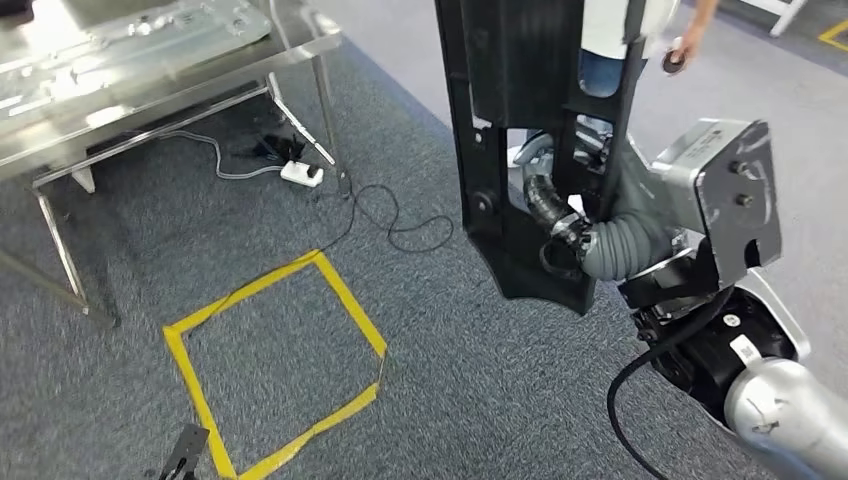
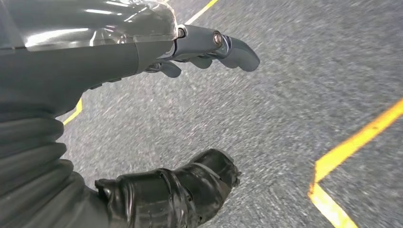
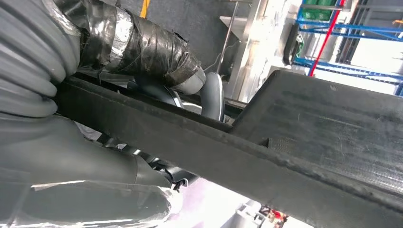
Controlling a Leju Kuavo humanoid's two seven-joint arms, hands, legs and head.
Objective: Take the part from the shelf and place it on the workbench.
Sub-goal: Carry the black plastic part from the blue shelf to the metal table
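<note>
A long black plastic part (image 1: 530,130) stands upright in front of me, right of centre in the head view. My right hand (image 1: 570,235) grips it near its lower end, fingers wrapped through an opening. In the right wrist view the part (image 3: 294,142) runs across the picture, with my right hand (image 3: 157,71) and its taped thumb closed around its edge. My left hand (image 2: 209,47) hangs over the grey carpet with its fingers apart, holding nothing. The shiny metal workbench (image 1: 150,70) stands at the upper left of the head view.
A yellow taped square (image 1: 275,360) marks the carpet below the workbench. A white power strip (image 1: 302,173) and black cables lie by the bench leg. A person (image 1: 640,40) stands behind the part. Blue shelving (image 3: 332,28) appears in the right wrist view.
</note>
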